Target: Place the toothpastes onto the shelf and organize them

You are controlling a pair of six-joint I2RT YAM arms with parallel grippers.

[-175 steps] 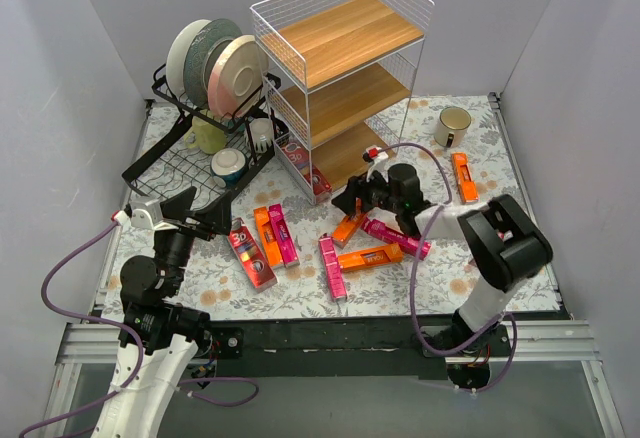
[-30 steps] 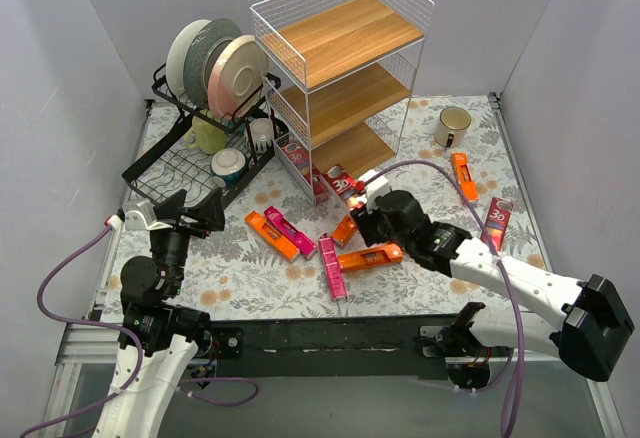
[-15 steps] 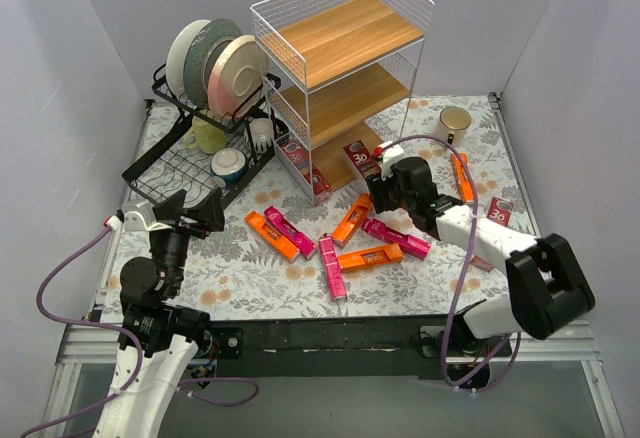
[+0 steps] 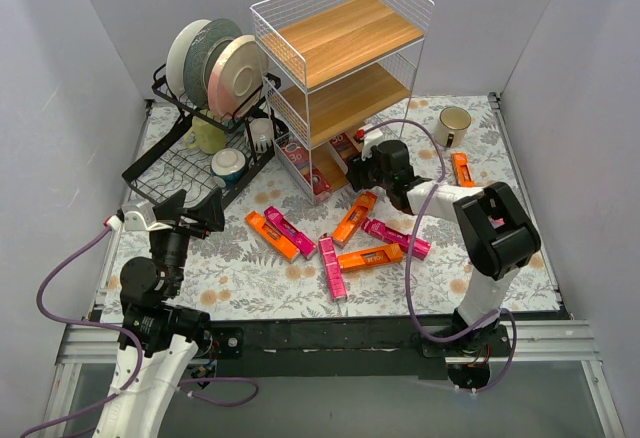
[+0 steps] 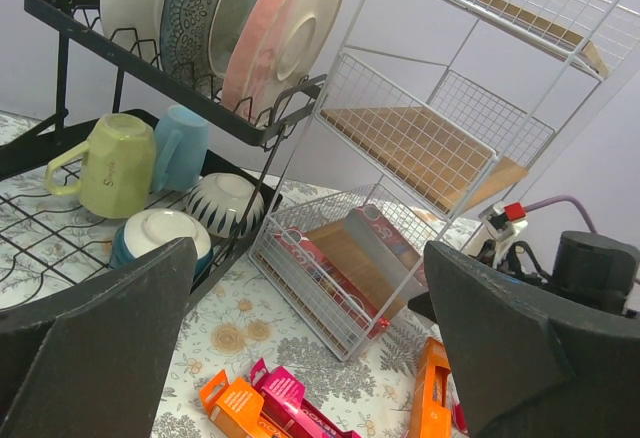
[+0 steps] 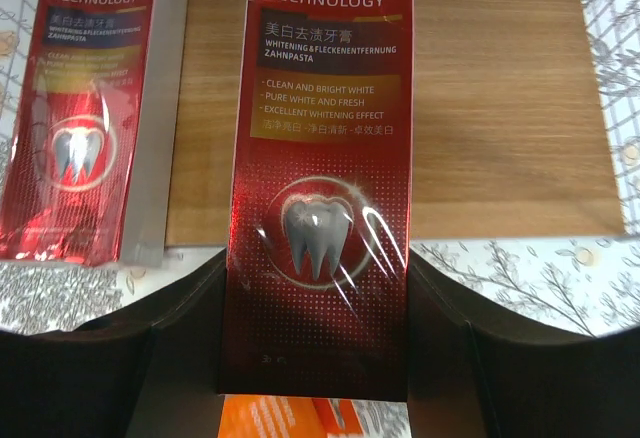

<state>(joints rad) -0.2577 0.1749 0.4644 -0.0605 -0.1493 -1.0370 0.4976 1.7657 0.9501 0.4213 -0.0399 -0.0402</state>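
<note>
The shelf (image 4: 340,68) of white wire and wooden boards stands at the back middle. My right gripper (image 4: 360,166) is shut on a dark red toothpaste carton (image 6: 318,188) and holds it over the bottom board (image 6: 500,108), its far end inside the tier. Another dark red carton (image 6: 85,108) lies on that board to the left. Orange (image 4: 270,235) and magenta (image 4: 331,268) cartons lie scattered on the table in front. My left gripper (image 4: 190,213) is open and empty at the near left, above the table.
A black dish rack (image 4: 200,148) with plates, cups and bowls stands left of the shelf. A mug (image 4: 452,124) sits at the back right, with an orange carton (image 4: 462,173) near it. A purple cable loops over my right arm.
My right gripper has carried the dark red carton from the table to the shelf's bottom tier. The left arm has not moved.
</note>
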